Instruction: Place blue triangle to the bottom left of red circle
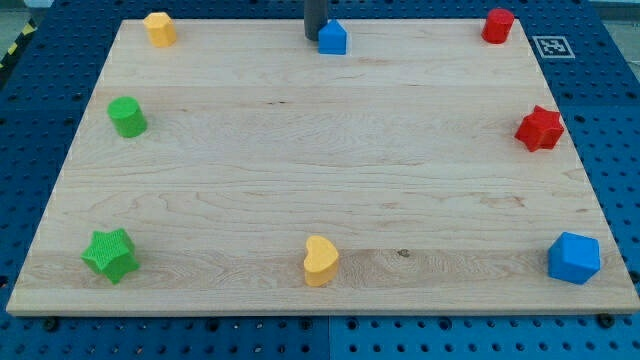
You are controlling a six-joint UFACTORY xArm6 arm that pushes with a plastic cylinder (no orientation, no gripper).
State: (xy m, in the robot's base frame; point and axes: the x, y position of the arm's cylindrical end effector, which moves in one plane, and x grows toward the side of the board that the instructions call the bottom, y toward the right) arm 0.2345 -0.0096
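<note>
The blue triangle [333, 37] stands at the top middle of the wooden board [320, 170]. My tip [313, 37] is right at its left side, touching or nearly touching it. The red circle [497, 25] stands at the top right corner of the board, far to the right of the blue triangle.
A yellow block [159, 28] is at the top left, a green cylinder [127, 117] at the left, a green star [109, 254] at the bottom left. A yellow heart [320, 260] is at the bottom middle, a blue block [574, 258] at the bottom right, a red star [540, 128] at the right.
</note>
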